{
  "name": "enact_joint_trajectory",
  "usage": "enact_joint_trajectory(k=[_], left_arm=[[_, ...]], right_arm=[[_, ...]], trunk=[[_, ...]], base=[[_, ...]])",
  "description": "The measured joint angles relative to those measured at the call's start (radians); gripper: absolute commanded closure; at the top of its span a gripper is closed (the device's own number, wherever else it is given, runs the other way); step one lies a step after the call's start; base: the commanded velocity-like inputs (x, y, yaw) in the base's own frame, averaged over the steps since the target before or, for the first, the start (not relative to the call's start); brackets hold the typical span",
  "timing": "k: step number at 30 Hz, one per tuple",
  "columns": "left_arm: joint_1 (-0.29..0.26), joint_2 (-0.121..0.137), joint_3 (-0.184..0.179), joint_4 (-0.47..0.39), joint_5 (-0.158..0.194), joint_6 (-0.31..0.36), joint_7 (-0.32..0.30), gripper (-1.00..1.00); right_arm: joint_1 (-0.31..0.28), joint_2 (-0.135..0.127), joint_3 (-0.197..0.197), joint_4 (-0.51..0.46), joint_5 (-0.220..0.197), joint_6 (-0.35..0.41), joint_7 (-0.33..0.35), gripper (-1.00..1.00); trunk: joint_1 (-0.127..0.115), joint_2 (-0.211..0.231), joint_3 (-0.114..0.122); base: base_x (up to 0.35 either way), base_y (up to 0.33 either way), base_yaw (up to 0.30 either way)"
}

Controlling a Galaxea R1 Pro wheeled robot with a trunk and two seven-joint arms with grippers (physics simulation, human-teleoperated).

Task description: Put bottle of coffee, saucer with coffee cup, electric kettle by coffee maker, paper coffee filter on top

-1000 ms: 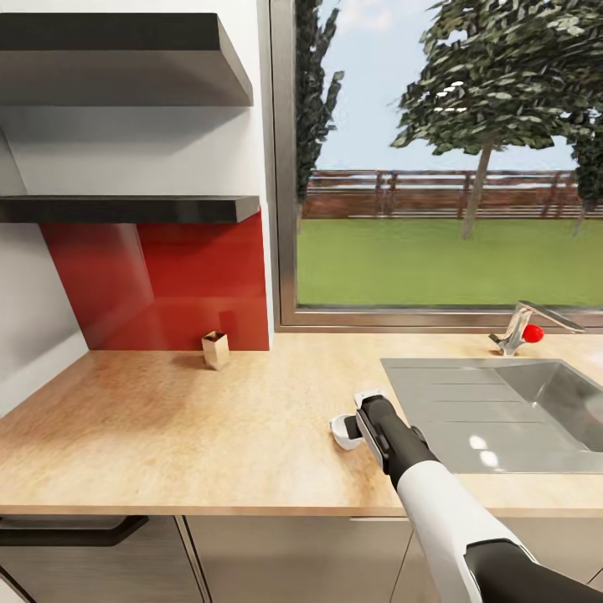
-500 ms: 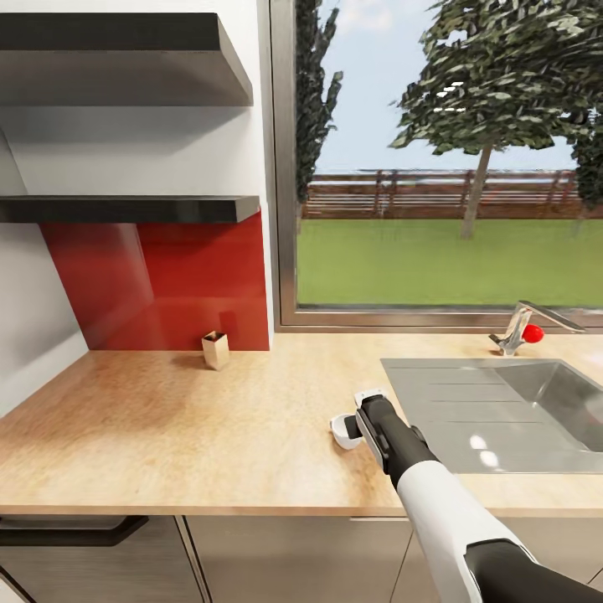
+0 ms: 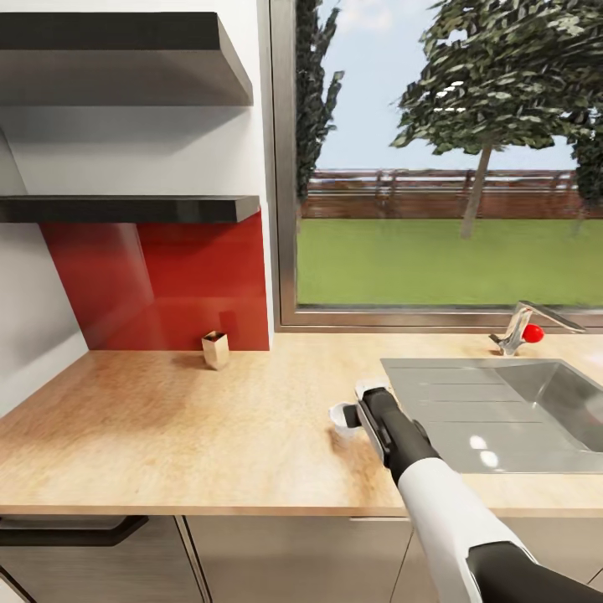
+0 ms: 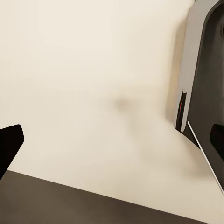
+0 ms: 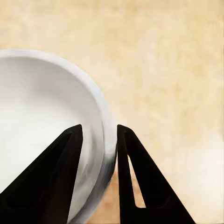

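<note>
Just left of the sink (image 3: 469, 394), a little above the countertop (image 3: 167, 427), hangs the coffee cup (image 3: 343, 416). My right gripper (image 5: 99, 140) pinches its rim, one finger inside, one outside. It's rigid, light, probably slick glaze, chippable; the rim suits. My left fingers (image 4: 10, 144): I cannot tell.

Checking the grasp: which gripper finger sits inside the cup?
In the right wrist view, the finger over the coffee cup's white interior; the other finger stands outside the rim, over the countertop.
</note>
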Motion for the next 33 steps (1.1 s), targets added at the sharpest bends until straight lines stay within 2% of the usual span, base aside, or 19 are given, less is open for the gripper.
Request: enact_joint_trajectory(k=[2, 6, 13, 19, 33], left_arm=[[0.0, -0.001, 0.0, 0.0, -0.001, 0.0, 0.0, -1.0], [0.0, -0.003, -0.001, -0.001, -0.004, -0.001, 0.0, -1.0], [0.0, -0.004, -0.002, -0.003, -0.006, -0.002, 0.0, -1.0], [0.0, -0.005, -0.004, -0.005, -0.007, 0.0, -0.001, -1.0], [0.0, -0.005, -0.002, -0.006, -0.006, -0.001, 0.0, -1.0]], right_arm=[[0.0, 0.0, 0.0, -0.067, 0.001, 0.002, -0.001, 1.0], [0.0, 0.0, 0.0, -0.126, 0.001, 0.004, -0.001, 1.0], [0.0, 0.0, 0.002, -0.177, 0.005, 0.007, -0.003, 1.0], [0.0, 0.0, 0.002, -0.181, 0.007, 0.008, -0.003, 1.0], [0.0, 0.0, -0.001, -0.183, 0.008, 0.008, -0.003, 1.0]], trunk=[[0.0, 0.0, 0.0], [0.0, 0.0, 0.0], [0.0, 0.0, 0.0], [0.0, 0.0, 0.0], [0.0, 0.0, 0.006]], base=[[0.0, 0.0, 0.0], [0.0, 0.0, 0.0], [0.0, -0.01, 0.0], [0.0, -0.23, -0.024], [0.0, -0.272, -0.275]])
